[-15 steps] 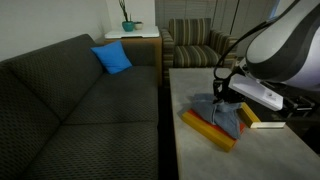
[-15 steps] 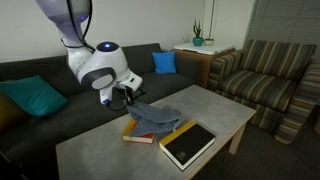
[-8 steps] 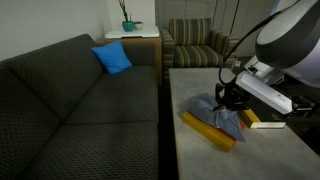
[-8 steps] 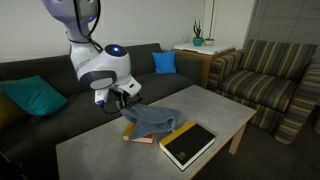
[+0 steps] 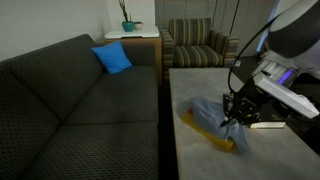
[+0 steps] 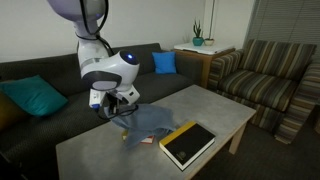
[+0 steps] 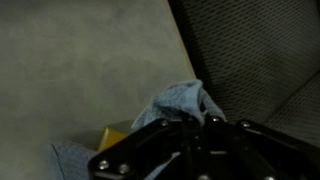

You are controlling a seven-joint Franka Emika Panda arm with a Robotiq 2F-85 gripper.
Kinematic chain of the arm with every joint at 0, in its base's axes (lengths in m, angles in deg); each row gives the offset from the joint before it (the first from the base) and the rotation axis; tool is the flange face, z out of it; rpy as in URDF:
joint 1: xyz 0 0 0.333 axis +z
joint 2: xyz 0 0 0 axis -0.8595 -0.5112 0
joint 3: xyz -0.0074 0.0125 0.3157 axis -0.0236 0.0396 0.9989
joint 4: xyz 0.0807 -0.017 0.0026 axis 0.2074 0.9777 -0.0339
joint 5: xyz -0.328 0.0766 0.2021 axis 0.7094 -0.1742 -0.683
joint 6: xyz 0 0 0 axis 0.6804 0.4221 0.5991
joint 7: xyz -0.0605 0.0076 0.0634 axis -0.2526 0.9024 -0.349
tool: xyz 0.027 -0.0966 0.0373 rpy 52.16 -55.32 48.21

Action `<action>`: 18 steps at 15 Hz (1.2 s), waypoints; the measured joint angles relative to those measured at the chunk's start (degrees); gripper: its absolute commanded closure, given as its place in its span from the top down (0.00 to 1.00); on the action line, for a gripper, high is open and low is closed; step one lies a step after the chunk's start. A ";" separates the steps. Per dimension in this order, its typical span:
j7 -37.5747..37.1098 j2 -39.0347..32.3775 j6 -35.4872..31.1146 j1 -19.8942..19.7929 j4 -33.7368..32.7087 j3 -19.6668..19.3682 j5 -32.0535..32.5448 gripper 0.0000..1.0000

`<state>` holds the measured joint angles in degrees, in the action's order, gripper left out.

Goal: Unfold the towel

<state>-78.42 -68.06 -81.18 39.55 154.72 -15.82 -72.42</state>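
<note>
Dragging towel (image 6: 157, 121) corner outward, my gripper (image 6: 119, 112) clamped on it; cloth lies flatter than a second ago, unfold looks partway done.

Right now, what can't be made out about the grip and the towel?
- Pinch point: wrist view, the dark, blurred gripper covers where it meets the towel.
- Towel's full outline: in an exterior view the arm hides one side; the wrist view's bottom edge cuts it off.
- Book: partly under the towel in an exterior view.
</note>
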 measured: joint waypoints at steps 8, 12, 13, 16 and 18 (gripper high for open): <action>3.41 -3.40 9.77 3.77 0.11 -5.40 -5.07 0.01; 4.01 -4.27 12.49 4.30 0.08 -6.77 -7.01 0.36; 4.01 -4.29 13.03 4.77 0.08 -7.44 -7.21 0.44; 4.25 -4.29 13.23 6.17 -0.08 -8.62 -7.28 0.66; 5.15 -3.73 12.81 7.11 -0.24 -8.94 -7.23 0.79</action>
<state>-73.27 -71.78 -68.36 46.66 154.48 -24.76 -79.65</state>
